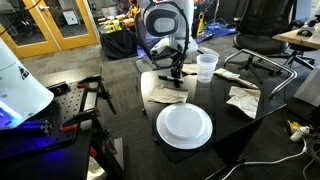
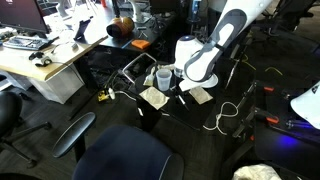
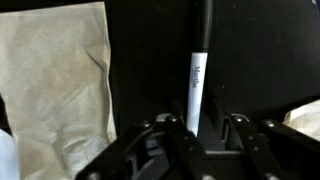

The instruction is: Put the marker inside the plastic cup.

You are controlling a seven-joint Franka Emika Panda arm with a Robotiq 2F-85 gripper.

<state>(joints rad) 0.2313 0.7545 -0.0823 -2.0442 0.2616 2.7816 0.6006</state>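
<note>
Marker: a slim pen-like marker (image 3: pixel 198 80), dark at its far end with a pale printed barrel, lies flat on the black table (image 3: pixel 150 50). In the wrist view it points straight away from the camera.
Gripper: the black two-fingered gripper (image 3: pixel 208 138) is low over the table with its fingers apart. The marker's near end runs in between them, closer to one finger; whether it touches cannot be told.
Beside the marker: a crumpled beige paper napkin (image 3: pixel 65 90) lies just to one side, apart from the barrel. A pale scrap (image 3: pixel 305 115) shows at the opposite edge.
Cup: the small translucent whitish plastic cup (image 1: pixel 207 67) stands upright near the gripper, toward the table's far side.
Further out: a round white plate (image 1: pixel 184 125) sits toward the table's near edge, and another crumpled napkin (image 1: pixel 243 99) lies past the cup.
Arm: the white robot arm (image 1: pixel 165 20) leans down over the marker's spot in both exterior views.
</note>
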